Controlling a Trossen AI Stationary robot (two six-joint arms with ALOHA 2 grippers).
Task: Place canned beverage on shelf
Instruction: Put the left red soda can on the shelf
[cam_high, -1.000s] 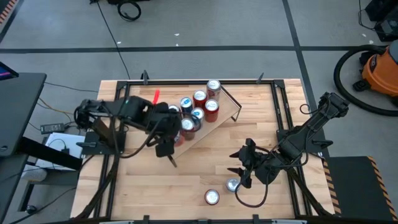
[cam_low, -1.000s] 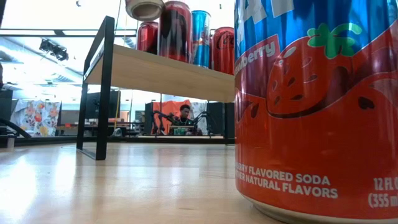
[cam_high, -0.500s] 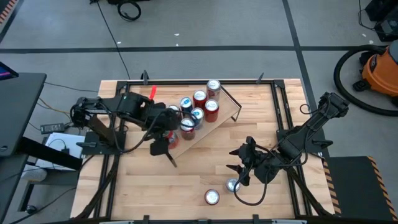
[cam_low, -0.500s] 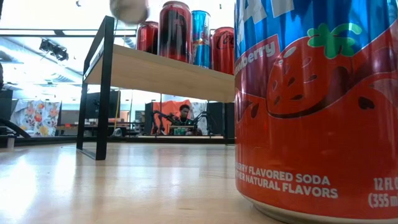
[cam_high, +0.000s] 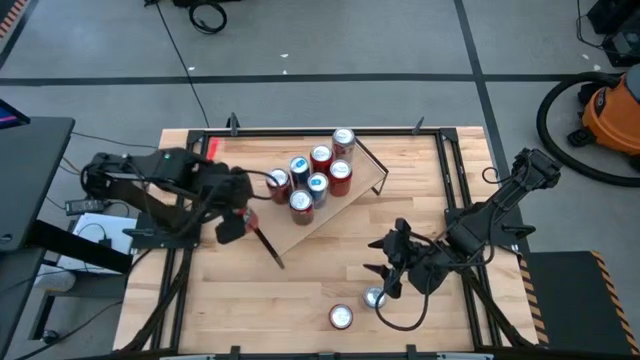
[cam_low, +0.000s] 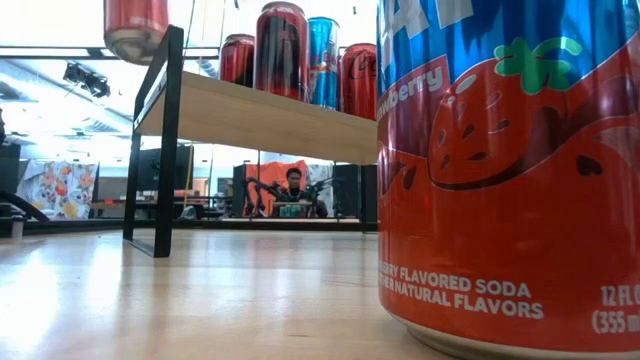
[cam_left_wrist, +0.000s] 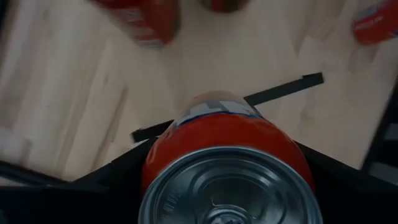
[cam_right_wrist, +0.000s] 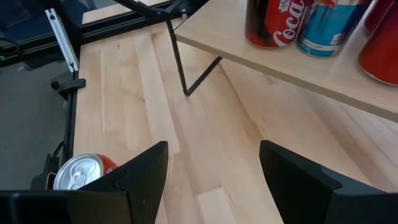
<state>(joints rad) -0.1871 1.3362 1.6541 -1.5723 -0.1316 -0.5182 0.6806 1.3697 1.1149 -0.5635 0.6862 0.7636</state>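
Left gripper (cam_high: 234, 222) grips red can (cam_high: 246, 216) beside shelf (cam_high: 320, 205); 7 cans on shelf

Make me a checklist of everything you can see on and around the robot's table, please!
Surface: light-wood table, black frame rails.
Job's things: shelf holding seven upright cans; two more cans stand on the table near its front edge.
Clutter: nothing seen.
Grippers: left gripper holds a red can beside the shelf's left end; right gripper open, empty, above the table by a front can.
Cables: loops trailing from both arms, more on the floor.
Surroundings: orange vacuum at right, a person seated far behind.
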